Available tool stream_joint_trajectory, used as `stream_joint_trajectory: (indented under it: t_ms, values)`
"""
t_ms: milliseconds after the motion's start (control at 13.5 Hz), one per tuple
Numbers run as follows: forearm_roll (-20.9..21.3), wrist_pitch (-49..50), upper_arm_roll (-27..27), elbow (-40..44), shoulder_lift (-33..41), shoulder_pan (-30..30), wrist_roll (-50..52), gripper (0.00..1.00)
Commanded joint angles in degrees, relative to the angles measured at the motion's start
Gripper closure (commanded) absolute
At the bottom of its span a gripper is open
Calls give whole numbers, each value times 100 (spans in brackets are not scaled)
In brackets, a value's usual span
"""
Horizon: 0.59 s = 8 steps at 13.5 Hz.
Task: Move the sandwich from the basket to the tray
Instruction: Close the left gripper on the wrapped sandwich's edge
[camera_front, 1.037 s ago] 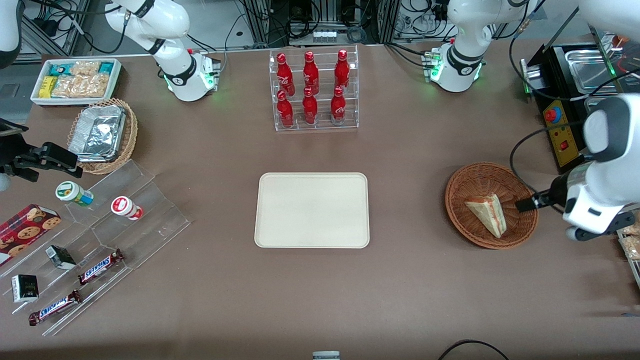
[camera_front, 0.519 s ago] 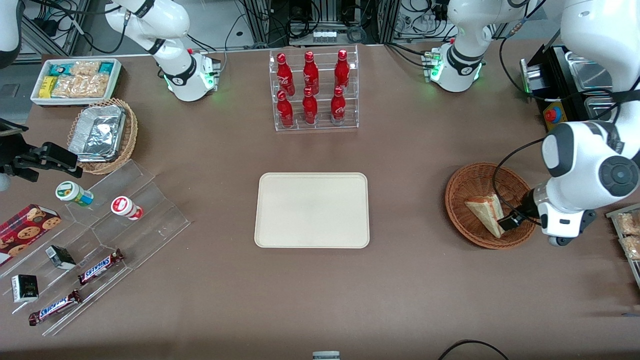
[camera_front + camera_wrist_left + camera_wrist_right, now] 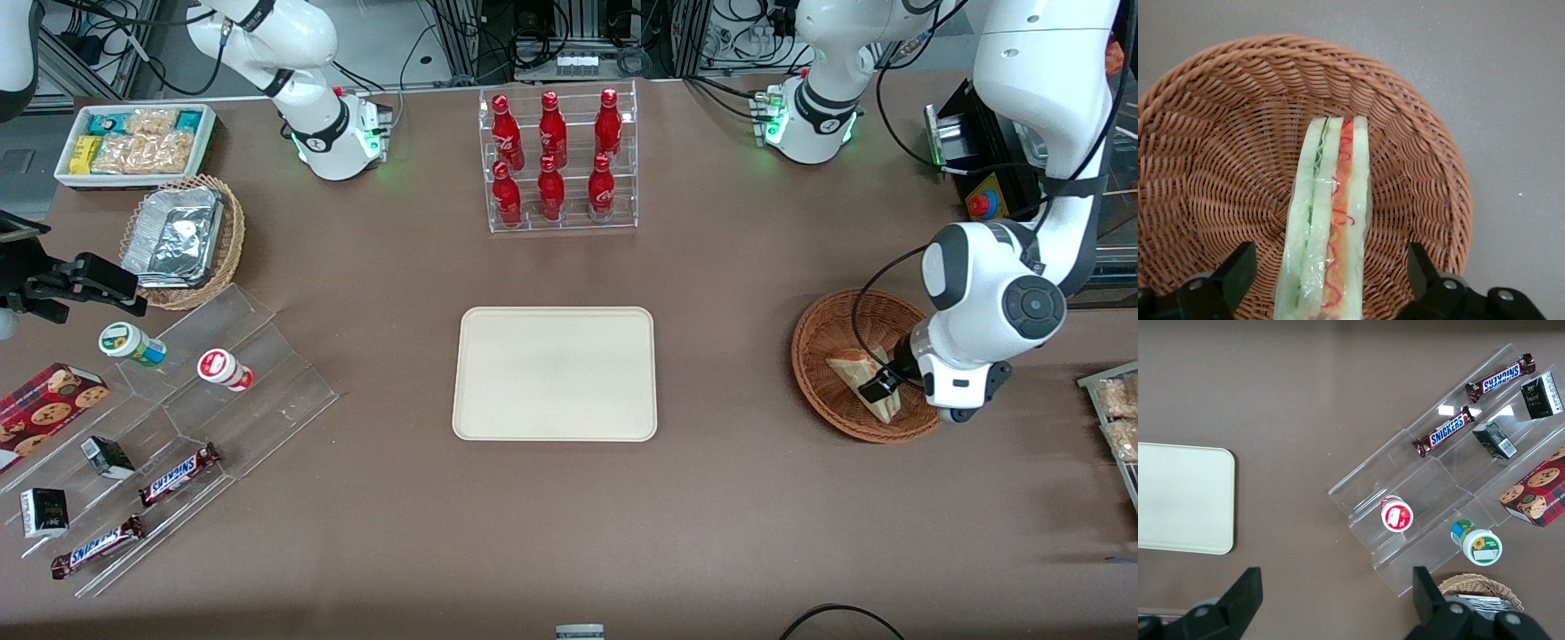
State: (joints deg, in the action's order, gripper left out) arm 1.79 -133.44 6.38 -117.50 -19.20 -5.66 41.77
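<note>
The sandwich (image 3: 851, 367) is a pale bread wedge with a red-orange and green filling edge. It lies in the round reddish-brown wicker basket (image 3: 827, 329) toward the working arm's end of the table. The left arm's gripper (image 3: 878, 388) hangs low over the basket, open. In the left wrist view the sandwich (image 3: 1330, 213) runs between the two black fingers (image 3: 1238, 270), one on each side, both clear of the bread. The basket wall (image 3: 1218, 133) surrounds it. The cream-beige tray (image 3: 556, 373) lies flat at mid-table with nothing on it.
An acrylic rack of red bottles (image 3: 557, 160) stands farther from the camera than the tray. A black machine (image 3: 991, 169) and a snack tray (image 3: 1116, 418) flank the basket. Toward the parked arm's end are a white snack bin (image 3: 133, 142), a foil-lined basket (image 3: 182, 240) and acrylic steps (image 3: 222, 391).
The left arm lowered its gripper toward the sandwich. The sandwich and basket have not moved.
</note>
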Motion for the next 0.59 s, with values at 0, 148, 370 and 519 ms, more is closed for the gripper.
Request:
stream_joint_trajectory:
  t_ms: [0,148,370,519]
  values:
    - [102,-366,13,-483,285,12,138,0]
    - [102,-472,13,-589,286,56,138,0]
    - [93,-534,13,-616,303,65,155,37]
    - [93,-525,13,-607,329,56,156,98]
